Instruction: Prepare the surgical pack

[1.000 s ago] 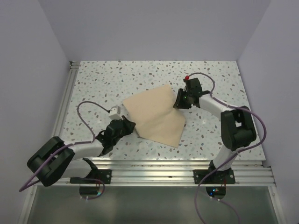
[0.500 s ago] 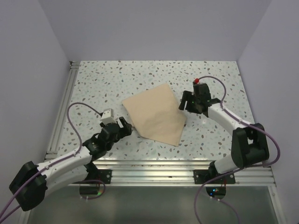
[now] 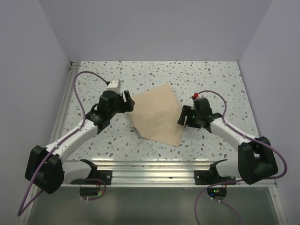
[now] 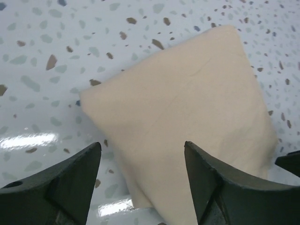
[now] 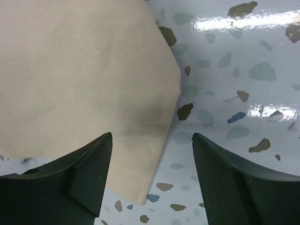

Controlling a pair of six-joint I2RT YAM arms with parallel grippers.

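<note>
In the middle of the speckled table (image 3: 211,79), the pack (image 3: 157,117) was seen lying flat between two grippers.
The pack was shown as a folded tan cloth, set cornerwise, with one corner pointed far and another near and to the right. The left gripper (image 3: 125,101) was placed at the pack's left corner, and its fingers (image 4: 70,180) were held apart with nothing clamped; the cloth was seen between and beyond them in the left wrist view. The right gripper (image 3: 183,119) was placed at the pack's right corner, its fingers (image 5: 77,180) likewise spread, with the cloth's right edge seen running between them and nothing gripped. Whether the right gripper touched the cloth could not be told. Purple cables were seen looped above both arms.
</note>
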